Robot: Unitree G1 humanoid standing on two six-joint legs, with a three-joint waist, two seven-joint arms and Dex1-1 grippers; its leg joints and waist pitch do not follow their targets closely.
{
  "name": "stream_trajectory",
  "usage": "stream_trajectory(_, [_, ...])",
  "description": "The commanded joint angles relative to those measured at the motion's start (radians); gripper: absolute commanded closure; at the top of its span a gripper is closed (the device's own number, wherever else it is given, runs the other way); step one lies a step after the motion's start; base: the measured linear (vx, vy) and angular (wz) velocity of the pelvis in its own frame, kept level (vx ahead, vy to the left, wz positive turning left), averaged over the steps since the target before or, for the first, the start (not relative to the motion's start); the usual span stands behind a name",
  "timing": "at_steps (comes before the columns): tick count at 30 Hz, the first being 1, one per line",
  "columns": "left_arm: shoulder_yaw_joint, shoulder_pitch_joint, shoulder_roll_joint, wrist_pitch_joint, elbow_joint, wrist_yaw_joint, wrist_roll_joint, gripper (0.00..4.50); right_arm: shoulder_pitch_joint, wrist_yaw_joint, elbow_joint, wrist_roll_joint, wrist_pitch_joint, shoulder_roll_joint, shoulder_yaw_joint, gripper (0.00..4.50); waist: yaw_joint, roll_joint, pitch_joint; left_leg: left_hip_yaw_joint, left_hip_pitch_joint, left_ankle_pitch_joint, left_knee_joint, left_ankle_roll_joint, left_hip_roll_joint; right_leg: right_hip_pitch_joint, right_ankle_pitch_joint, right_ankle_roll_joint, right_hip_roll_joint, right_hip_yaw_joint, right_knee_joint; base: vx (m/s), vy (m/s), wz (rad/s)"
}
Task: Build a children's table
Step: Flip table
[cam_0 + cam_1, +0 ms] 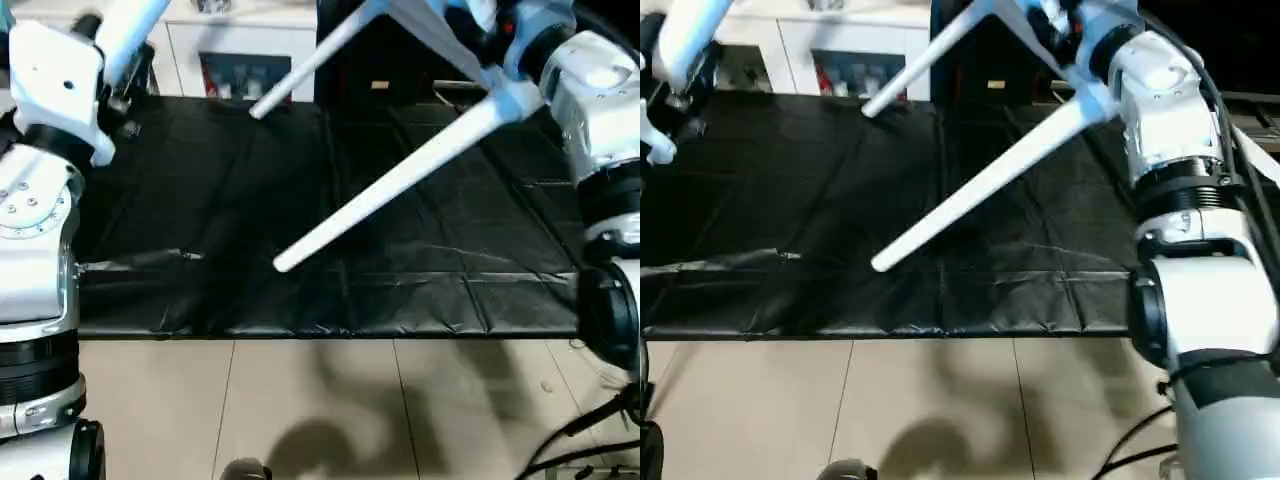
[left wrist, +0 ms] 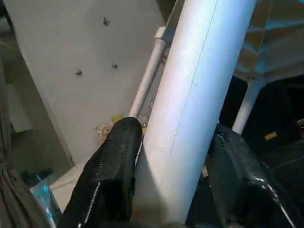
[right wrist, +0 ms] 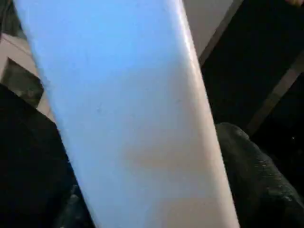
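Note:
The children's table is lifted off the work table and tilted, with its white legs pointing toward me. One long leg (image 1: 385, 185) slants down over the black sheet, and a second leg (image 1: 310, 60) sits behind it. My right gripper (image 3: 156, 180) is shut on a white leg (image 3: 133, 118), with one black finger (image 3: 251, 166) beside the tube. My left gripper (image 2: 175, 130) is shut on another leg (image 2: 199, 95), also seen at the upper left (image 1: 130, 30). The ribbed underside of the top (image 2: 275, 38) shows behind that leg.
A black sheet (image 1: 200, 220) covers the work table ahead, its front edge above beige tiles (image 1: 300, 410). A white cabinet with glass doors (image 1: 235, 65) stands at the back. Black cables (image 1: 590, 440) lie on the tiles at the right.

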Motion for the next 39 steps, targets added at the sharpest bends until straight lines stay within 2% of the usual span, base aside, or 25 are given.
stream_trajectory(1, [-0.069,0.022,-0.048,0.078,0.080,-0.022,-0.044,2.53,-0.037,0.038,-0.005,0.048,-0.041,0.025,-0.001,1.29,-0.012,-0.005,-0.064,0.007,0.034,-0.388,-0.066,-0.040,-0.006,0.014,-0.330,-0.137,-0.035,0.020,-0.089,0.000,0.000,0.00])
stream_trajectory(5, [-0.075,0.020,-0.054,0.086,0.083,-0.017,-0.038,2.56,-0.041,0.043,-0.005,0.060,-0.059,0.029,-0.021,1.04,-0.011,-0.003,-0.064,0.007,0.036,-0.399,-0.066,-0.035,-0.007,0.011,-0.337,-0.138,-0.036,0.021,-0.091,0.000,0.000,0.00])
stream_trajectory(8, [-0.081,0.015,-0.057,0.092,0.084,-0.016,-0.035,2.58,-0.037,0.065,-0.021,0.078,-0.121,0.036,-0.039,0.72,-0.012,0.000,-0.064,0.005,0.032,-0.405,-0.068,-0.035,-0.006,0.014,-0.339,-0.138,-0.037,0.019,-0.090,0.000,0.000,0.00])
stream_trajectory(9, [-0.082,0.014,-0.056,0.093,0.085,-0.017,-0.034,2.60,-0.035,0.072,-0.027,0.083,-0.137,0.038,-0.043,0.62,-0.010,0.001,-0.063,0.005,0.034,-0.412,-0.068,-0.035,-0.005,0.011,-0.345,-0.137,-0.037,0.019,-0.091,0.000,0.000,0.00])
stream_trajectory(12, [-0.082,0.009,-0.055,0.097,0.089,-0.017,-0.032,2.64,-0.029,0.095,-0.043,0.104,-0.174,0.044,-0.052,0.48,-0.012,0.001,-0.063,0.004,0.033,-0.423,-0.069,-0.035,-0.006,0.012,-0.361,-0.134,-0.038,0.019,-0.093,0.000,0.000,0.00])
stream_trajectory(14, [-0.083,0.008,-0.055,0.099,0.089,-0.018,-0.030,2.70,-0.026,0.110,-0.052,0.116,-0.197,0.047,-0.055,0.18,-0.012,0.001,-0.063,0.003,0.033,-0.427,-0.070,-0.035,-0.006,0.012,-0.364,-0.132,-0.038,0.018,-0.094,0.000,0.000,0.00])
stream_trajectory(18, [-0.086,0.005,-0.052,0.095,0.093,-0.021,-0.023,2.80,-0.024,0.138,-0.066,0.133,-0.249,0.056,-0.062,0.00,-0.012,0.002,-0.065,0.001,0.029,-0.417,-0.071,-0.034,-0.006,0.015,-0.352,-0.135,-0.040,0.017,-0.092,0.000,0.000,0.00])
stream_trajectory(21, [-0.089,0.004,-0.048,0.091,0.098,-0.024,-0.022,2.86,-0.016,0.165,-0.106,0.180,-0.287,0.073,-0.086,0.00,-0.012,0.001,-0.068,0.002,0.027,-0.391,-0.070,-0.024,-0.005,0.016,-0.310,-0.143,-0.038,0.018,-0.089,0.000,0.000,0.00])
stream_trajectory(23, [-0.091,0.004,-0.042,0.084,0.107,-0.029,-0.018,2.89,0.011,0.227,-0.195,0.266,-0.251,0.098,-0.111,0.00,-0.011,0.003,-0.070,0.002,0.026,-0.365,-0.070,-0.012,-0.004,0.020,-0.264,-0.151,-0.037,0.019,-0.084,0.000,0.000,0.00])
stream_trajectory(25, [-0.093,0.009,-0.037,0.076,0.114,-0.031,-0.017,2.91,0.063,0.268,-0.273,0.321,-0.163,0.115,-0.108,0.00,-0.009,0.006,-0.071,0.002,0.025,-0.334,-0.071,-0.005,-0.003,0.024,-0.215,-0.156,-0.034,0.019,-0.081,0.000,0.000,0.00])
stream_trajectory(28, [-0.095,0.024,-0.032,0.063,0.121,-0.032,-0.014,2.92,0.157,0.227,-0.316,0.323,-0.085,0.138,-0.101,0.00,-0.009,0.006,-0.073,0.003,0.024,-0.285,-0.073,-0.015,-0.004,0.028,-0.164,-0.166,-0.035,0.019,-0.079,0.000,0.000,0.00])
stream_trajectory(29, [-0.096,0.028,-0.031,0.060,0.122,-0.033,-0.013,2.92,0.175,0.214,-0.322,0.323,-0.074,0.143,-0.101,0.00,-0.010,0.008,-0.077,0.002,0.025,-0.284,-0.073,-0.025,-0.004,0.030,-0.154,-0.174,-0.035,0.017,-0.076,0.000,0.000,0.00])
stream_trajectory(31, [-0.096,0.031,-0.029,0.056,0.125,-0.033,-0.013,2.92,0.206,0.201,-0.329,0.320,-0.061,0.147,-0.096,0.00,-0.009,0.004,-0.078,0.003,0.027,-0.283,-0.072,-0.030,-0.004,0.030,-0.145,-0.179,-0.034,0.017,-0.076,0.000,0.000,0.00])
stream_trajectory(33, [-0.095,0.039,-0.020,0.043,0.137,-0.036,-0.011,2.93,0.303,0.152,-0.338,0.293,-0.029,0.151,-0.089,0.00,-0.007,0.009,-0.076,0.004,0.030,-0.292,-0.073,-0.039,-0.005,0.028,-0.159,-0.175,-0.036,0.018,-0.078,0.000,0.000,0.00])
stream_trajectory(34, [-0.095,0.041,-0.016,0.037,0.140,-0.037,-0.011,2.93,0.334,0.119,-0.335,0.278,-0.016,0.149,-0.095,0.00,-0.009,0.006,-0.076,0.004,0.029,-0.301,-0.074,-0.043,-0.006,0.031,-0.170,-0.171,-0.036,0.018,-0.080,0.000,0.000,0.00])
stream_trajectory(39, [-0.092,0.047,-0.002,0.029,0.144,-0.040,-0.011,2.94,0.419,0.052,-0.349,0.289,0.069,0.140,-0.133,0.00,-0.010,0.005,-0.078,0.004,0.031,-0.301,-0.074,-0.049,-0.006,0.031,-0.179,-0.165,-0.036,0.019,-0.080,0.000,0.000,0.00])
